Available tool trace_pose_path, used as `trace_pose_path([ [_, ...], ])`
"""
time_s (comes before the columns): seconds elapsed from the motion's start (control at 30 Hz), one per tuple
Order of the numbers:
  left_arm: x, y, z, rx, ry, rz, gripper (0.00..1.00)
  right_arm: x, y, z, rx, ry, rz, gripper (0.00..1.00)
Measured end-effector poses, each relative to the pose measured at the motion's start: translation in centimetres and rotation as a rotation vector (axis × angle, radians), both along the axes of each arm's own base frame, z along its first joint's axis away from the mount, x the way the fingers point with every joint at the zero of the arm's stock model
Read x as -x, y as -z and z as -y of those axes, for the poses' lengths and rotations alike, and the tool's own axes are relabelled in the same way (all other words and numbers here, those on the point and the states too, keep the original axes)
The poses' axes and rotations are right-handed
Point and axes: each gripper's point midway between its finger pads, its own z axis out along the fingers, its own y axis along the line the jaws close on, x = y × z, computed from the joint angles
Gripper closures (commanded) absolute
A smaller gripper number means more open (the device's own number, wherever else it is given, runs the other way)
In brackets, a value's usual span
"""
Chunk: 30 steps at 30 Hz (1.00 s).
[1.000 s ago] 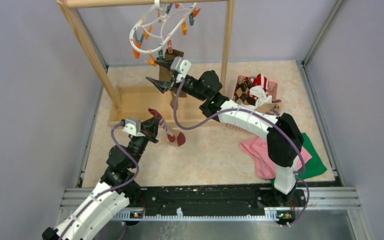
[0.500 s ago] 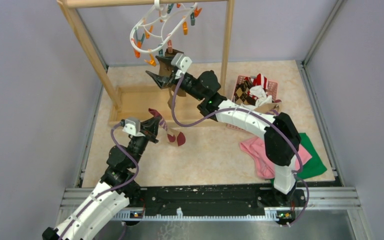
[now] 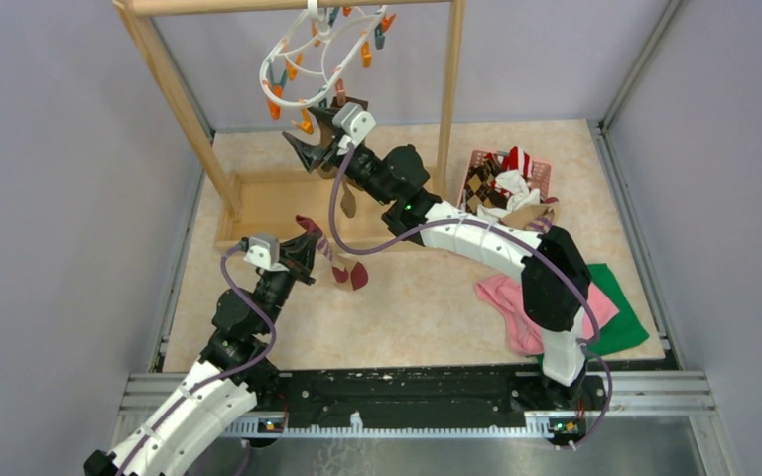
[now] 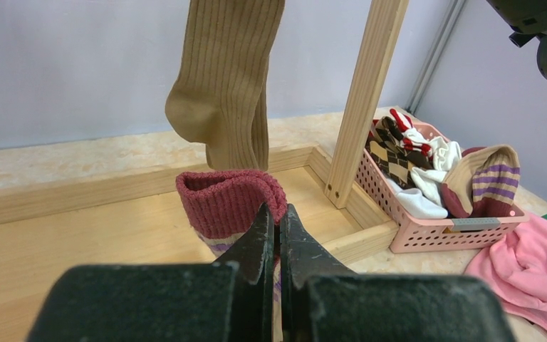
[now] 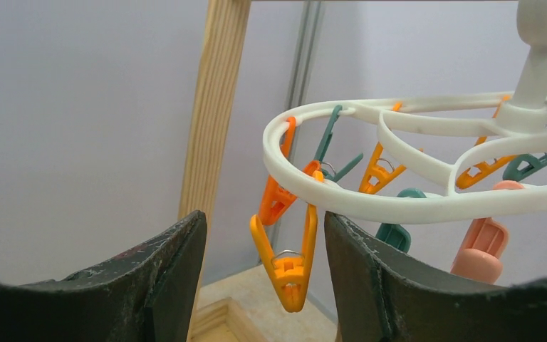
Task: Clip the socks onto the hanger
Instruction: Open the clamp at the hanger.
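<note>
My right arm [image 3: 476,238] stretches long from the near right corner across the desk [image 3: 427,307] to the far left. Its wrist is lifted up under the hanger [image 5: 413,208], which hangs from the wooden rack [image 3: 174,94]. My left arm [image 3: 243,317] is folded short at the near left, forearm raised. The pink basket [image 3: 544,177] at the far right holds an argyle sock [image 3: 481,183], a white sock [image 4: 417,203] and a tan sock with purple stripes [image 4: 488,182]. My right tool [image 5: 263,239] stands released, fingers apart, with an orange clip [image 5: 288,274] dangling in the gap. My left tool [image 4: 279,228] is clenched on the maroon-cuffed sock [image 4: 221,203], held above the desk. An olive-brown sock [image 4: 224,85] hangs down just beyond it.
</note>
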Motion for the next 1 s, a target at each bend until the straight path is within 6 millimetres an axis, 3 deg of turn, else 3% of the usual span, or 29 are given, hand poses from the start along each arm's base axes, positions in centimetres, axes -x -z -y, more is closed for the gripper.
trace_pose_path([
  [0.3,0.1,-0.1,0.1,0.003,0.007,0.002,1.0,-0.8,-0.5,0.0,-0.001,0.049,-0.02,0.42],
  [0.53,0.1,-0.3,0.1,0.007,0.008,0.009,1.0,-1.6,0.5,-0.6,0.039,0.077,-0.039,0.44],
  [1.0,0.1,-0.3,0.1,0.008,0.009,0.009,1.0,-1.7,0.6,-0.7,0.045,0.154,-0.012,0.46],
])
